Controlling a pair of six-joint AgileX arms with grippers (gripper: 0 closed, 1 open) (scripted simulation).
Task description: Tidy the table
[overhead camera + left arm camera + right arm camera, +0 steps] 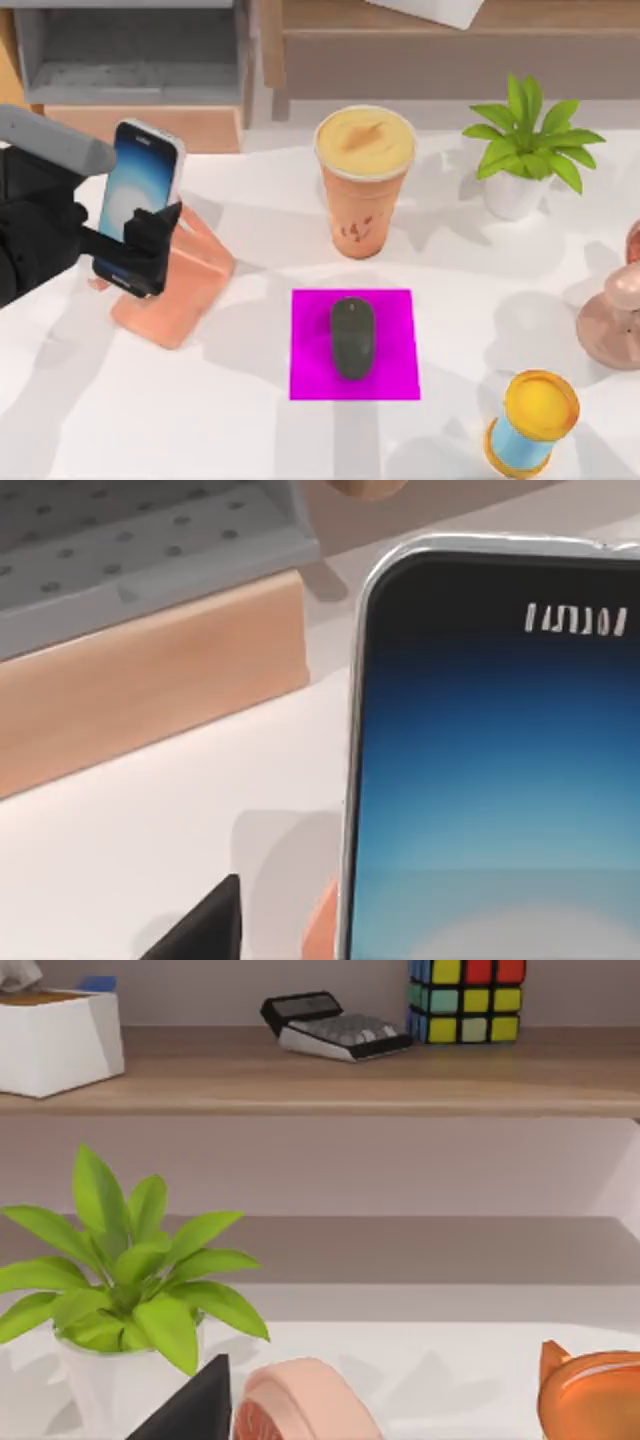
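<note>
Our left claw (pixel 140 245) is open around the phone (pixel 140 200) at the bench's (pixel 250 430) left side, with it resting upright on the pink stand (pixel 175 290); we judge the seating step done; next calls for backing the open claw away from the phone; our right arm is parked at the right.

Phone (pixel 140 190) on pink stand (pixel 180 285). Mouse (pixel 352 337) on magenta mat (pixel 312 375). Cup (pixel 364 180), plant (pixel 525 140) behind. Calculator (pixel 335 1025), cube (pixel 465 998) on shelf (pixel 320 1085).
</note>
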